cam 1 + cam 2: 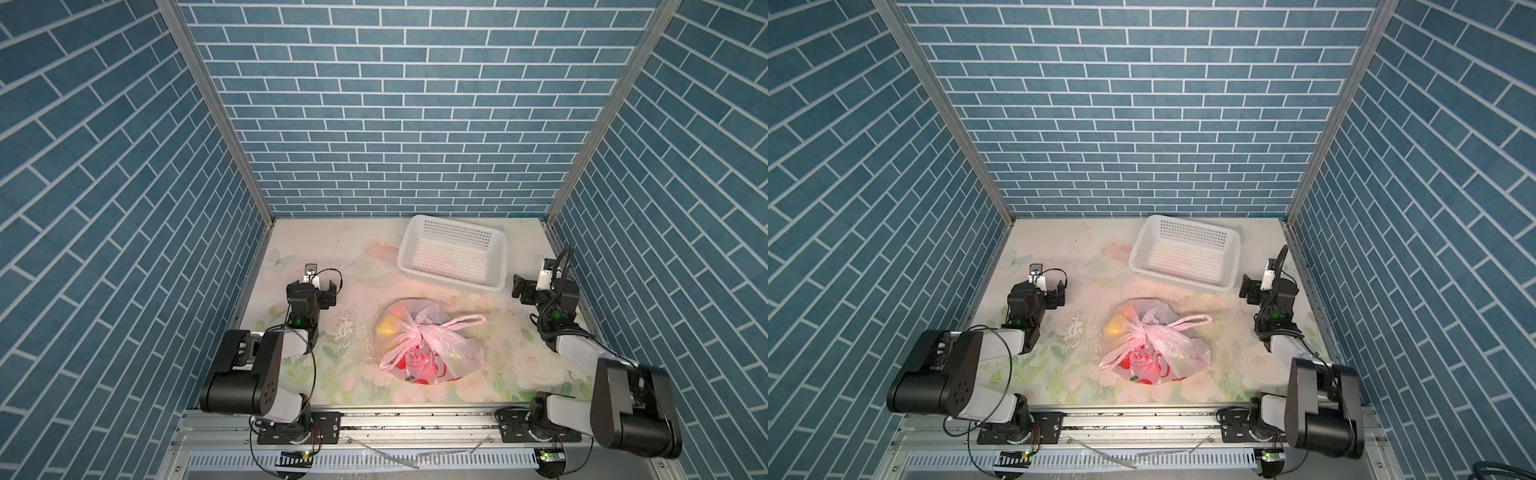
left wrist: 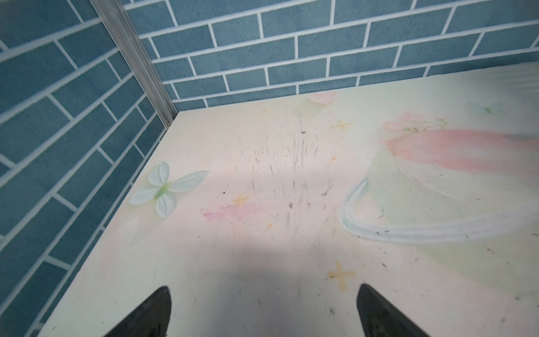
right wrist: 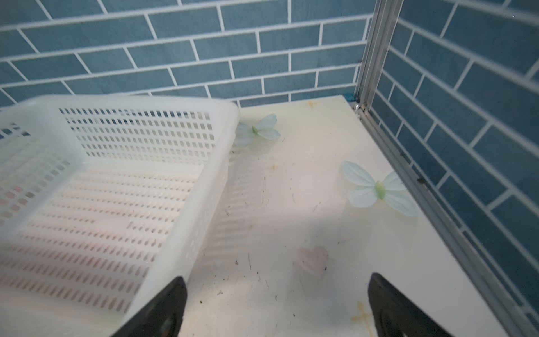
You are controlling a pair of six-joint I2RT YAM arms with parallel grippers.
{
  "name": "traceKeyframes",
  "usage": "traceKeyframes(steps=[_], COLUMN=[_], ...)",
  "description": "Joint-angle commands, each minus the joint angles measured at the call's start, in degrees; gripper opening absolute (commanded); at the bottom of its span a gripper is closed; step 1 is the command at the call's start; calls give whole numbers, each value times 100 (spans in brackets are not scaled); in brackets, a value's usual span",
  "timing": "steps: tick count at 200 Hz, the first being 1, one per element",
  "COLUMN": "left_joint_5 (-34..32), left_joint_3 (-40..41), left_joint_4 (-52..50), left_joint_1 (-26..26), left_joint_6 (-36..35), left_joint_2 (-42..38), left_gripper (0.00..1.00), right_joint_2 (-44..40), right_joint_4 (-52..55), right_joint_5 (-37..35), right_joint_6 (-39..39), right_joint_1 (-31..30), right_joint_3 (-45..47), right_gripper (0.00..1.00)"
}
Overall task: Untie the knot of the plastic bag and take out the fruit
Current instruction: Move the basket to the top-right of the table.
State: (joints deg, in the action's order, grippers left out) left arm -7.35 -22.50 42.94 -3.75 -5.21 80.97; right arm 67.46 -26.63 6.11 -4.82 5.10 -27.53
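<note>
Your left end effector (image 1: 311,286) is released, jaws spread wide with nothing between them. In the left wrist view (image 2: 264,290) only bare, scuffed table (image 2: 262,181) lies between the two black fingertips (image 2: 159,303). In both top views it sits over the table at the left of centre (image 1: 1038,291), pointing toward the back wall.

Your right end effector (image 1: 536,286) is also released, jaws wide and gripping nothing. In the right wrist view (image 3: 277,278) one fingertip (image 3: 172,297) overlaps the near corner of the white perforated basket (image 3: 204,186). You cannot tell from this whether they touch. In a top view it stands just beside the basket's (image 1: 457,235) right end, at the right of centre.

The plastic bag (image 1: 432,353) lies on the table in the lower centre of the frame, between the two arms and well apart from both end effectors (image 1: 1158,357). Its knot (image 1: 413,332) is tied and sits on top of the bag (image 1: 1140,334). One pink loop reaches toward the right, the other toward the lower left.

The fruit (image 1: 388,326) is inside the bag. A yellow piece shows through the plastic at the bag's upper left (image 1: 1116,326). Red shapes show lower down, but you cannot tell fruit from print there.

The basket stands beyond the bag, toward the upper right of the table.
</note>
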Motion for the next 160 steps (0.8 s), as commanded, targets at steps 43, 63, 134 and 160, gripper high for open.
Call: traceKeyframes(steps=[43,63,134,160], left_joint_5=[1083,1621,3031,3172], left_joint_3=[-1327,-1441,-1261,-1292], left_joint_4=[-3141,-3663,-4044,-3928], left_joint_1=[-65,-82,-340,-398], left_joint_6=[974,1588,2014,2041], left_joint_2=[-1842,-1987,-1831,-1696], left_gripper=[100,100,100,100], right_joint_2=[-205,160,1568,2085], right_joint_4=[3543,4307,5881,6155], right_joint_5=[1477,1640,1571,1100], right_joint_6=[197,630,1744,2008], right_joint_1=[-584,-1110,-2450,-2814], right_joint_3=[-2151,-2730,-4113,-4539], right_gripper=[95,95,95,94])
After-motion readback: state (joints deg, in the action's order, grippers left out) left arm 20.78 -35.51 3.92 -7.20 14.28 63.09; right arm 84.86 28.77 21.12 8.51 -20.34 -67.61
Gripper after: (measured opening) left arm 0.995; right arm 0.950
